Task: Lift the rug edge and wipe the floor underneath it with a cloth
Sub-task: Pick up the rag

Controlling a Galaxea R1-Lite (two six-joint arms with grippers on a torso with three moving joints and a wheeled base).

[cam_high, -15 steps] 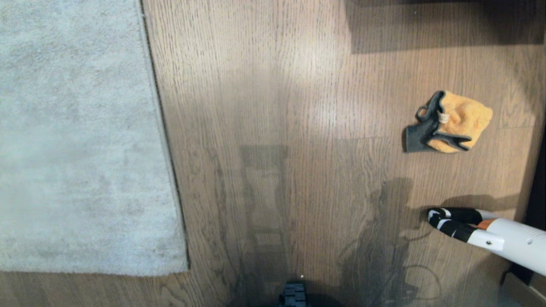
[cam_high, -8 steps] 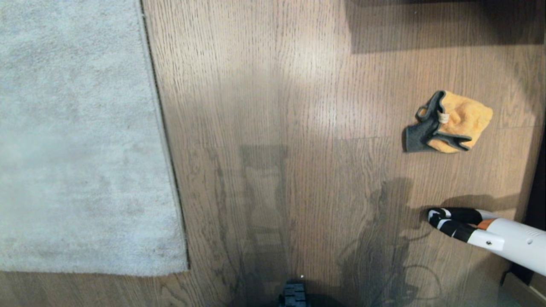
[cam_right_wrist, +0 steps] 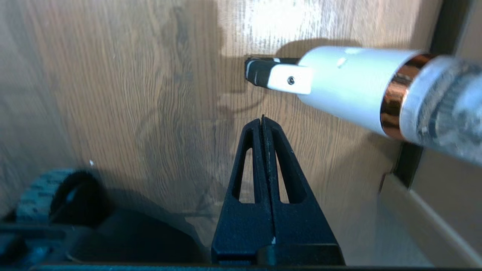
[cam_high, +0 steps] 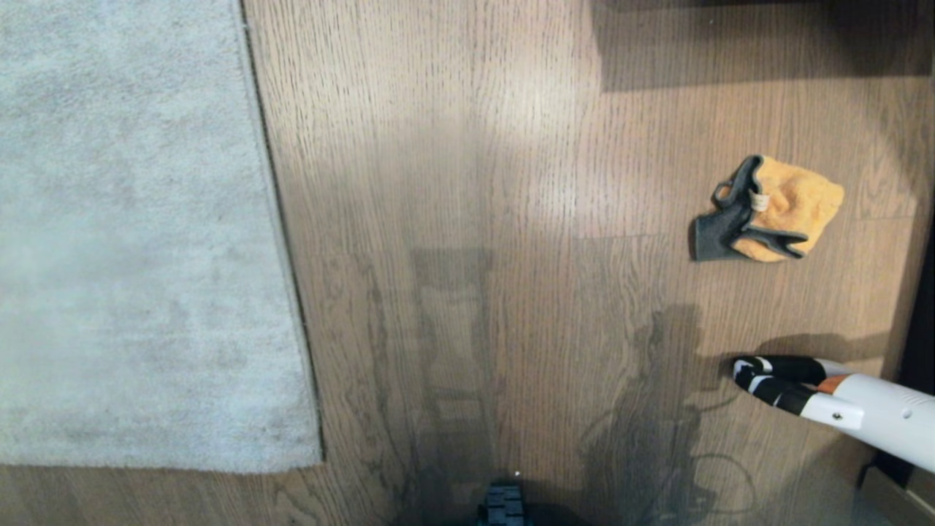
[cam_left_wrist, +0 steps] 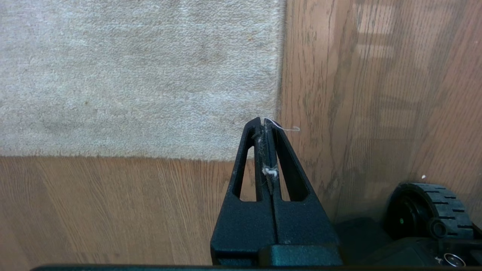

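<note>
Nothing had begun: both the left gripper [cam_left_wrist: 264, 124] and right gripper [cam_right_wrist: 263, 121] were pressed together, so fetching the cloth [cam_high: 773, 210] from the floor [cam_high: 475, 219] seemed next, the rug edge [cam_high: 281, 241] lying flat.

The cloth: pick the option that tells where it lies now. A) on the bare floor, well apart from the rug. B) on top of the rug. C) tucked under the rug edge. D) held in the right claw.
A: in the head view the cloth lies crumpled on the bare floor, far to the right of the rug edge, and no claw touches it.
</note>
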